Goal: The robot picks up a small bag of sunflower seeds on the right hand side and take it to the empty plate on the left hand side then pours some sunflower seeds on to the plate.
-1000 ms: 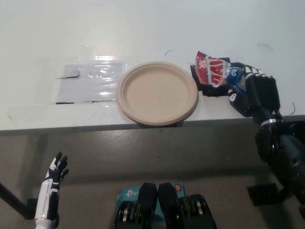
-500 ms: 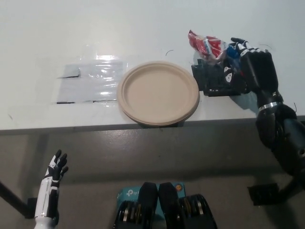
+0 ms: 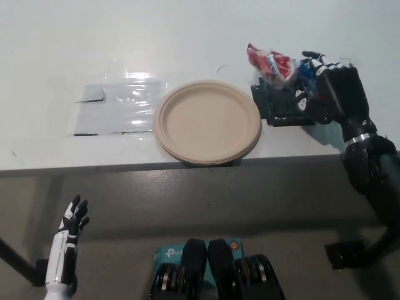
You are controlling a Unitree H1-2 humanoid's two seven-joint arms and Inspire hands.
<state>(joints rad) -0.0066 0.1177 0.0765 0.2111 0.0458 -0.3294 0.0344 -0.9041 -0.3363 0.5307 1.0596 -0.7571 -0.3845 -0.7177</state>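
Head view: I see my black right hand (image 3: 331,90) closed around the red sunflower seed bag (image 3: 270,64), its fingers wrapped on the bag's lower end. The bag sits lifted above a small black stand (image 3: 281,109), just right of the empty paper plate (image 3: 207,121) on the white table (image 3: 187,37). My white left hand (image 3: 70,228) hangs low at lower left, fingers spread, holding nothing.

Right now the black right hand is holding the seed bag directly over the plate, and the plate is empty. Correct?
Not quite. The head view shows the right hand holding the seed bag to the right of the plate, over a black stand, not over the plate. The plate is empty.
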